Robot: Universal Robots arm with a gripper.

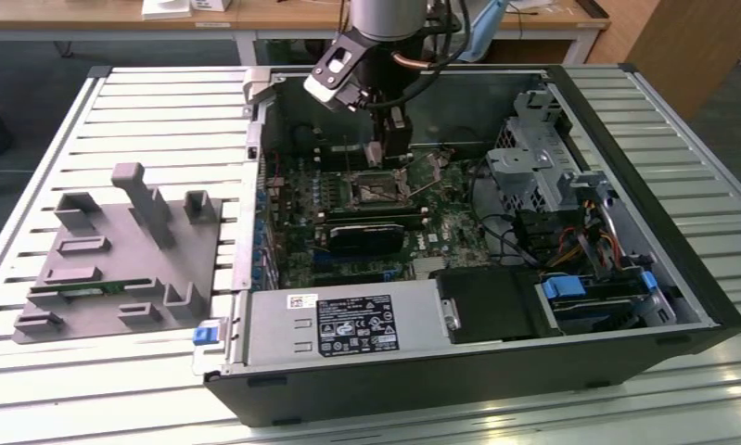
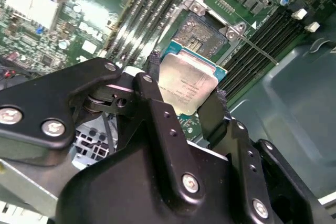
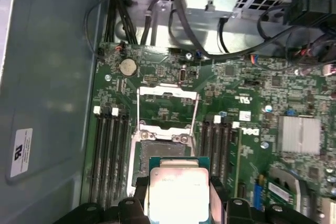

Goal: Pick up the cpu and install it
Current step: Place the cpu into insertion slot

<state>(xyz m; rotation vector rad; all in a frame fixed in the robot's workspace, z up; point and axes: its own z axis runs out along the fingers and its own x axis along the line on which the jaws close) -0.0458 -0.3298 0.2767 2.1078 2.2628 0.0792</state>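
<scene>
In the exterior view, the black pincer (image 1: 392, 148) was positioned inside the open black computer case (image 1: 469, 371) on the slatted metal tabletop (image 1: 147, 102), above the motherboard's socket (image 1: 376, 190). In the second wrist view, the flat square silver-topped cpu (image 2: 186, 85) was gripped between the black fingers (image 2: 155, 100). In the first wrist view, it was held near the open socket, not seated.

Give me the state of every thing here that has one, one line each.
cpu: clamped by two opposite edges, off the board, not seated.
gripper: shut on the cpu, over the motherboard.
cpu socket: empty, its retention frame flipped open.
computer case: lying on its side, side panel off.
</scene>
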